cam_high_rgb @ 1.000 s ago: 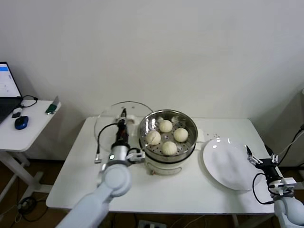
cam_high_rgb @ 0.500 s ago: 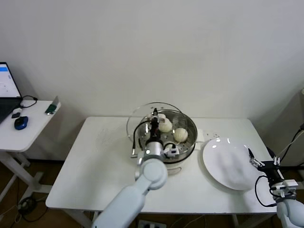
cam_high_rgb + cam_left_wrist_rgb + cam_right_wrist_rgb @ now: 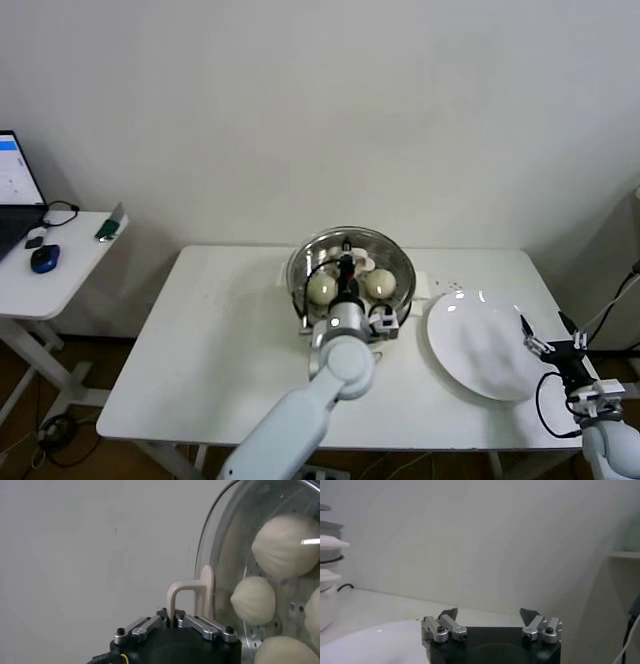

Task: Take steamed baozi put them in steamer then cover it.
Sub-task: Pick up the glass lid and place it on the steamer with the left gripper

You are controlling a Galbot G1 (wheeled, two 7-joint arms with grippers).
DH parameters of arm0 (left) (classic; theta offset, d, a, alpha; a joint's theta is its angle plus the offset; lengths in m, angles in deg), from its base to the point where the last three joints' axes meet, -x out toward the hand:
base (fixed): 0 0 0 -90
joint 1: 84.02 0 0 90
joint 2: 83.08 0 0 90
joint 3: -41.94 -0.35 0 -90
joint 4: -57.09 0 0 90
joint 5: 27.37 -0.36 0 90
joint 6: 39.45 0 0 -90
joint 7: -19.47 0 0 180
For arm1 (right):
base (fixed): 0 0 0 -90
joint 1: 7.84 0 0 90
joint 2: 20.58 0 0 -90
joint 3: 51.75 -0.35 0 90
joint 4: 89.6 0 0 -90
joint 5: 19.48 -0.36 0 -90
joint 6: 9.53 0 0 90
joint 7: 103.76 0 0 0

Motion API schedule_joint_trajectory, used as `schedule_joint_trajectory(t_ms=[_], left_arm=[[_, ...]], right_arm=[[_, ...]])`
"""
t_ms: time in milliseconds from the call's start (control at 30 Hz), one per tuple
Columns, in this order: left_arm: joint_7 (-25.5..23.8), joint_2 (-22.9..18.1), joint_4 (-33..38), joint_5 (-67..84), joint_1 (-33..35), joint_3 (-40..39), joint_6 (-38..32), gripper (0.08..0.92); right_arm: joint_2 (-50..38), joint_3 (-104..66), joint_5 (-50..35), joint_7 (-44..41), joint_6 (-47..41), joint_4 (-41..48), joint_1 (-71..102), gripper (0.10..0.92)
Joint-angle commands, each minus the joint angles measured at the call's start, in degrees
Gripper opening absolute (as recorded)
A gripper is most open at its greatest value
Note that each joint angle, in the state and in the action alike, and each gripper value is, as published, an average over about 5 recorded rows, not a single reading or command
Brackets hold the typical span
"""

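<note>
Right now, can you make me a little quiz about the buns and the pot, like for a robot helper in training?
1. True or false: the plate has a bun on it.
2. What is the left gripper shut on? A) a bun B) the lid handle C) the plate
3. Fill in: the right gripper is ____ and holds nothing, low beside the plate.

Key
1. False. The plate is bare; the buns sit in the steamer under the glass lid.
2. B. The handle sits between its shut fingers, with the lid over the steamer.
3. Open.
</note>
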Motion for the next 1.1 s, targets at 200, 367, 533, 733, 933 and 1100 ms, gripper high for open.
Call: schedule_joint_trajectory(t_ms=[200,367,533,733,933,1100], left_arm=[[0.2,-1.7,-3.4,0.3,-1.0,-0.8,2.8,0.15],[0.2,-1.4,-4.2,0.6,-1.4,-0.5,2.8,0.15],[0.3,-1.4,-4.5,1.3,-1.7,-0.5,2.8,0.15],[0.5,-1.5,-4.9,1.7,-2.0,-0.8,2.8,0.15],[1.1,-1.4,-5.6,2.3,-2.1,-0.8,2.8,0.15],[1.0,-1.1,-6.0,3.0,-2.3,-1.2,2.8,0.15]], right_arm=[[0.1,-0.2,0.8,-0.3,0.1,0.2,0.1,0.823],[0.1,-0.3,0.8,-0.5,0.3,0.3,0.1,0.823],[0.1,-0.6,1.1,-0.7,0.4,0.5,0.2,0.823],[0.4,-0.7,1.4,-1.0,0.5,0.7,0.2,0.823],[0.7,-0.9,1.8,-1.2,0.7,0.8,0.2,0.823],[0.8,-1.0,2.0,-1.4,0.8,0.9,0.3,0.823]])
